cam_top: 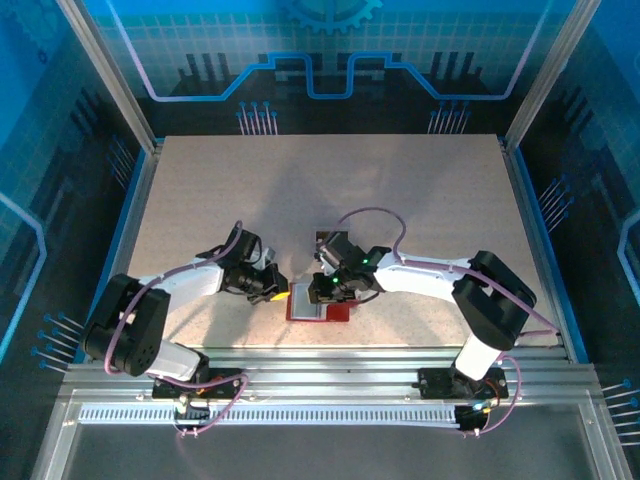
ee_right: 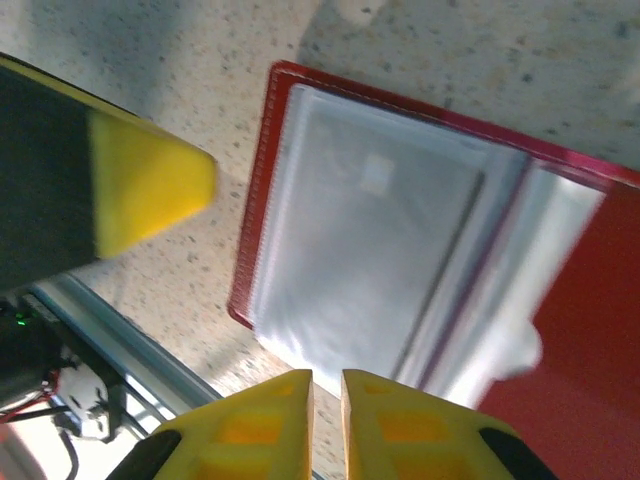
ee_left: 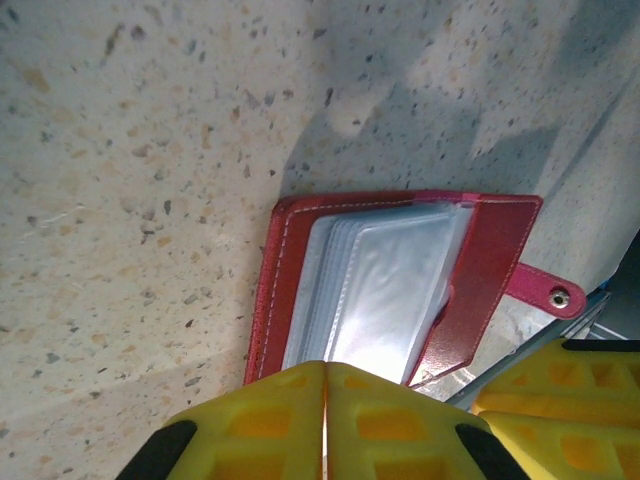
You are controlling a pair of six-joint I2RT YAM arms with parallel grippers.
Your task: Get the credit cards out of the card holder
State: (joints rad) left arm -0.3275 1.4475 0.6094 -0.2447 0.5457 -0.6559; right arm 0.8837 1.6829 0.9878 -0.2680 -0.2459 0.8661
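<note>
Yellow left gripper [ee_left: 325, 372] fingers pressed together at sleeve edge of open card holder [ee_left: 492, 250]; right gripper [ee_right: 327, 380] almost closed, empty, over holder. Holder flat on table [cam_top: 420, 200]. You see no credit cards out: extraction remains.

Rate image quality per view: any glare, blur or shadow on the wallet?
Top external: soft shadows lie across the table; card holder small, little detail. Left wrist: table speckle sharp, white glare on the clear sleeves. Right wrist: soft all over, sleeves washed out, blown patch at their lower right edge.
</note>
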